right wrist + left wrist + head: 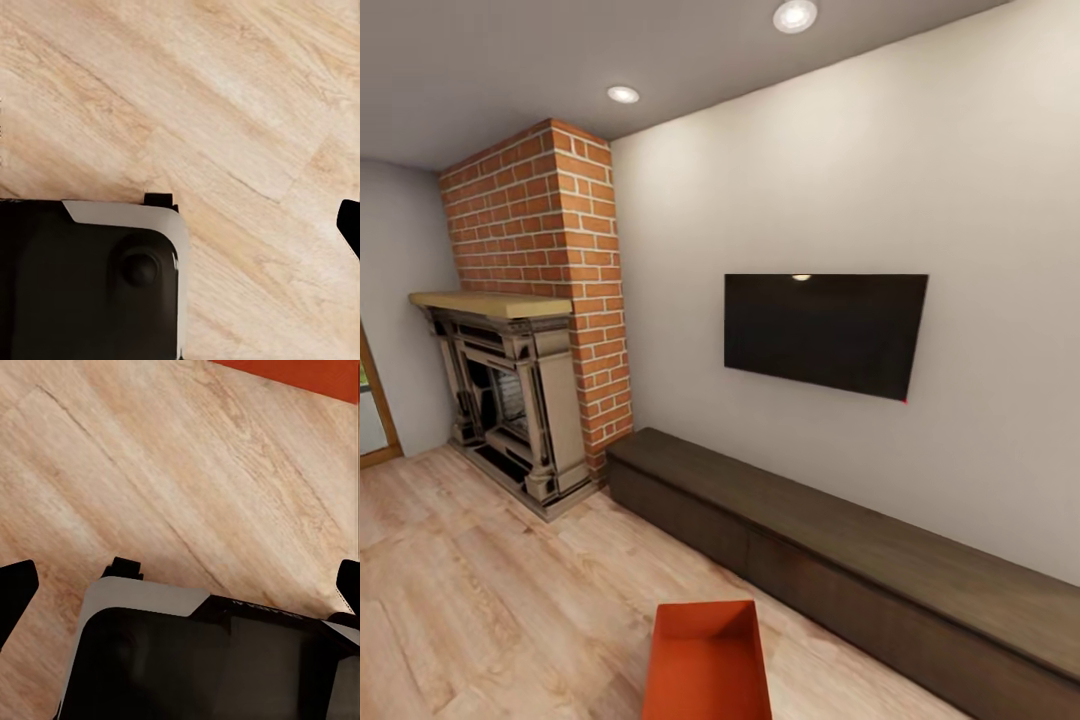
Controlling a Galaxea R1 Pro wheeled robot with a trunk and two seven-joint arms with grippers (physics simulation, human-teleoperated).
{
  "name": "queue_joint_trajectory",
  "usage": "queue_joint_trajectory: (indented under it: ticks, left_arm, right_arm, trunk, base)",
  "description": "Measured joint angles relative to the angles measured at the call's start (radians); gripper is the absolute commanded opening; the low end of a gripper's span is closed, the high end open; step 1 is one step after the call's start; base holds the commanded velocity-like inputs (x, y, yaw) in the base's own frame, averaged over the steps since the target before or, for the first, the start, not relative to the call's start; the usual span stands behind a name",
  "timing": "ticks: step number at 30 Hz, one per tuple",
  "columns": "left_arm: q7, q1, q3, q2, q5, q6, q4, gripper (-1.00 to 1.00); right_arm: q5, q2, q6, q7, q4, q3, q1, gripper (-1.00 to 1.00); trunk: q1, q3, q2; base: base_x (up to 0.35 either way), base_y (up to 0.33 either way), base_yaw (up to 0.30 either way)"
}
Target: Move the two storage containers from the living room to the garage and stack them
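Resting on pale wood-plank floor (480,600), an orange-red thin-walled storage container (707,660) sits open-topped near the long dark cabinet (840,560), beside a brick fireplace (550,290). Left gripper (180,585) fingers spread apart; right gripper's state unclear.

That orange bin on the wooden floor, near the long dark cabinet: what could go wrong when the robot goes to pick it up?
1. The orange bin has thin low walls, so a tool might slip off the rim or tip it.
2. It lies close to the long dark cabinet; a reaching arm could perhaps bump that.
3. The robot's base stands close to the bin and could nudge it across the wood floor.
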Motion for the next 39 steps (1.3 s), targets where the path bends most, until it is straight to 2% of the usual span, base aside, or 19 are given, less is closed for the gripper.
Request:
queue_joint_trajectory:
  ticks: [18, 27, 39]
  left_arm:
    - [0.000, 0.000, 0.000, 0.000, 0.000, -0.001, 0.000, 1.00]
    - [0.000, 0.000, 0.000, 0.000, -0.002, -0.001, -0.002, 1.00]
    - [0.000, 0.000, 0.000, 0.000, -0.001, -0.001, -0.002, 1.00]
  right_arm:
    - [-0.001, 0.003, 0.004, 0.002, 0.000, -0.001, 0.000, 1.00]
    - [0.001, 0.003, 0.004, 0.000, 0.000, 0.002, 0.000, 1.00]
    - [0.008, -0.006, 0.006, 0.011, 0.000, 0.003, 0.000, 1.00]
  trunk:
    - [0.000, 0.000, 0.000]
    - [0.000, 0.000, 0.000]
    - [0.001, 0.000, 0.000]
  base:
    - [0.311, 0.000, 0.000]
    - [0.007, 0.000, 0.230]
    - [0.000, 0.000, 0.024]
